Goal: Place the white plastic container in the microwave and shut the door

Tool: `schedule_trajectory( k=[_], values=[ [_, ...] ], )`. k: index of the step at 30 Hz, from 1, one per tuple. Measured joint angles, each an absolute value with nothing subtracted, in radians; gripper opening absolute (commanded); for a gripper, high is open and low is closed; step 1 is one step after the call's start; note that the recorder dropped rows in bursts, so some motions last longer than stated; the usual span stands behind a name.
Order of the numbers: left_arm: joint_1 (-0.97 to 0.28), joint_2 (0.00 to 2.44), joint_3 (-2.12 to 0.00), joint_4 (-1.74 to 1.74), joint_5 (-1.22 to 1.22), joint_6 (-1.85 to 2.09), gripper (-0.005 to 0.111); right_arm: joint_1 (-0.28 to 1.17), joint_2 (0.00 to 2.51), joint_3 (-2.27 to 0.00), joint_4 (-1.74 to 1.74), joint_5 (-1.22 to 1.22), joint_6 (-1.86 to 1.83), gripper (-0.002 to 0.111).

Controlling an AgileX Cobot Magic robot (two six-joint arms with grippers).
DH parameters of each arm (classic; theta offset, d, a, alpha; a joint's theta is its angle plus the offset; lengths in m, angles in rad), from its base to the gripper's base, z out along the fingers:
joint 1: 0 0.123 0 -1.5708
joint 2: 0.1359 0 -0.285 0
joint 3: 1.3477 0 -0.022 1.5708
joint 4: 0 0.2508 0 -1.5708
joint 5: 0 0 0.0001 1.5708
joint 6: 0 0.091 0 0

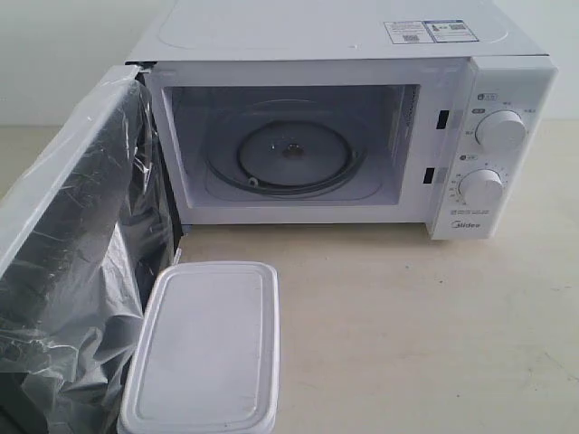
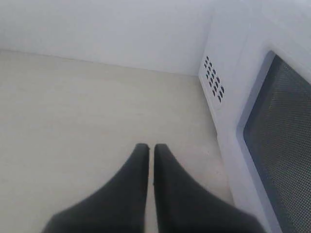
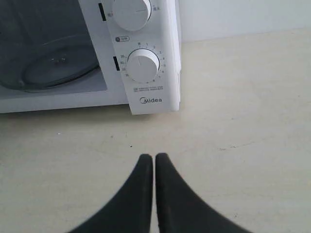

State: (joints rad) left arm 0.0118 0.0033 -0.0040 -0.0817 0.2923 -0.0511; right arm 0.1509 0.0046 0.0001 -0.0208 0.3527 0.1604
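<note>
One microwave (image 1: 344, 54), one door (image 1: 63, 244) swung wide open and wrapped in crinkly film, two knobs (image 1: 500, 131), one glass turntable (image 1: 294, 154) inside. One white plastic container (image 1: 204, 348), lid on, flat on the pale beige table (image 1: 407, 316), just beside the open door and out front of the cavity. Two grippers, left gripper (image 2: 151, 148) and right gripper (image 3: 154, 158), both pinched closed, holding nothing. Plain white wall (image 1: 54, 54) behind.
</note>
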Motion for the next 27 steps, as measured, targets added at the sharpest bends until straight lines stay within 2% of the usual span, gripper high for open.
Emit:
schedule_trajectory(
  k=[27],
  values=[
    [0.012,0.003,-0.004,-0.082,0.292,-0.051,0.004,0.151,0.005,0.0,-0.021,0.375,0.158,0.0]
  ],
)
